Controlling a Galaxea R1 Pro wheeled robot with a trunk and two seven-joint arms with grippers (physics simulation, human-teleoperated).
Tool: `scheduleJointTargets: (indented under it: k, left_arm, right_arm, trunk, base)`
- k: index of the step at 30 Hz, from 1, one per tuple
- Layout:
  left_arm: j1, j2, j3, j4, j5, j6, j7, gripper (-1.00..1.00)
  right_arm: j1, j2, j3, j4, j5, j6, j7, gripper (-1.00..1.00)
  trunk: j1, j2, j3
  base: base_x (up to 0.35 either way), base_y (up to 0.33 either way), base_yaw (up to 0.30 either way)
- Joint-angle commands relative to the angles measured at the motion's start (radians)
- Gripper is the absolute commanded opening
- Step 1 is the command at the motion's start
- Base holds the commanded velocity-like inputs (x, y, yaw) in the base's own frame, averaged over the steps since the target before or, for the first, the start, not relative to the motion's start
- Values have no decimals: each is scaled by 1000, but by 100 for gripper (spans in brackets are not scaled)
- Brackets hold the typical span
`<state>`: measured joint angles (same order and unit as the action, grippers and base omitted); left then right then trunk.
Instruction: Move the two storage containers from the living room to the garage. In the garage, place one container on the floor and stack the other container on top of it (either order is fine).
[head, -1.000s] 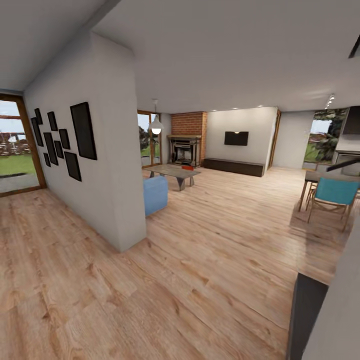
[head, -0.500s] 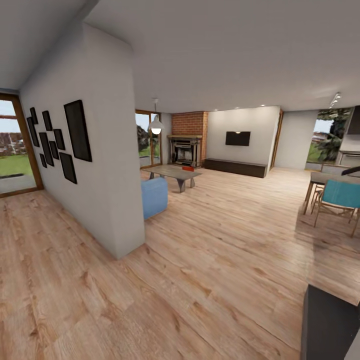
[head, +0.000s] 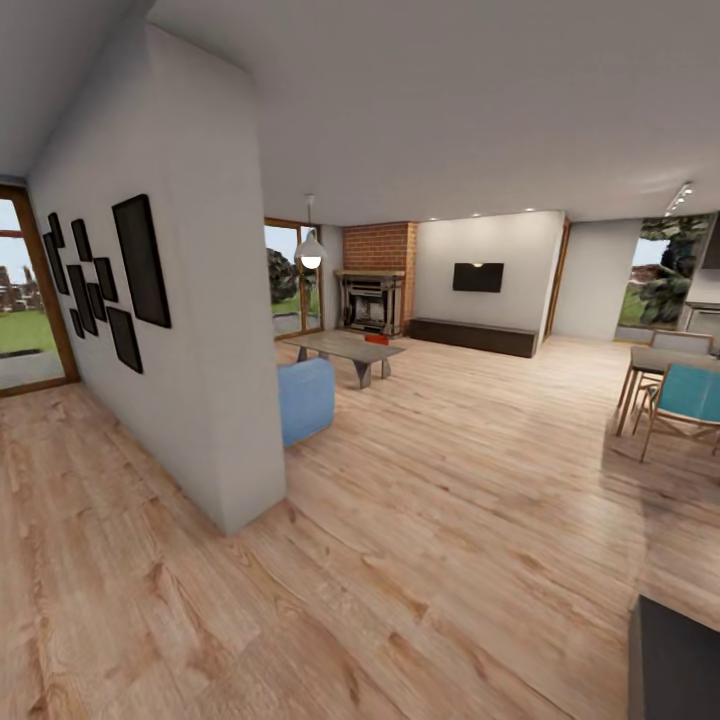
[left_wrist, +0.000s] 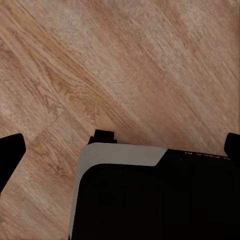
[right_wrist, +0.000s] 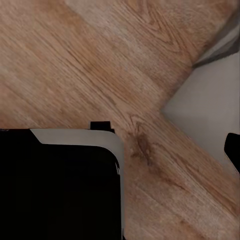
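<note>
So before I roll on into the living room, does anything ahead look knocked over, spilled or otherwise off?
Nothing stands out. The wood floor looks bare along the way, the coffee table stands level with something small and orange-red on it, too far off to identify, and the teal chair is upright at the dining table.

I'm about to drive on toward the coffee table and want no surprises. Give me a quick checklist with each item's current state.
1. Wood-plank floor ahead free of obstacles: ok.
2. Coffee table in sight: ok.
3. Red object on it is a storage container: cannot tell, too small.
4. Clearance from white partition wall on the left: ok.
5. Left gripper empty, fingers apart: ok.
6. Right gripper: cannot tell; one fingertip shows.
</note>
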<state>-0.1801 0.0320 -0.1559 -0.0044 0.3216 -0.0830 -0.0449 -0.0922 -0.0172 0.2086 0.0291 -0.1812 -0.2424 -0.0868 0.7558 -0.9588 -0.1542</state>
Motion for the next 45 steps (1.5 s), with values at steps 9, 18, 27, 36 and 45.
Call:
scheduleJointTargets:
  k: [9,18,27,36,45]
  left_arm:
    - [-1,0,-8,1,10,-4,-4,100]
    - [-1,0,-8,1,11,-4,-4,100]
    - [-1,0,-8,1,10,-4,-4,100]
    - [-1,0,-8,1,11,-4,-4,100]
    - [-1,0,-8,1,10,-3,-4,100]
  right_arm:
    - [-1,3,8,3,-11,-4,-1,100]
    - [-1,3,12,3,0,1,1,100]
    - [-1,3,12,3,0,1,1,100]
    - [-1,3,13,3,0,1,1,100]
    - [-1,3,14,3,1,0,1,100]
  trunk:
    - [1,-1,-1]
    - [1,-1,-1]
    - [1,-1,-1]
    - [1,-1,-1]
    - [1,-1,-1]
  base:
    - [325,11,-3]
    - [323,139,-195]
    - [315,189,-246]
    - [313,190,-246]
    - [313,172,-246]
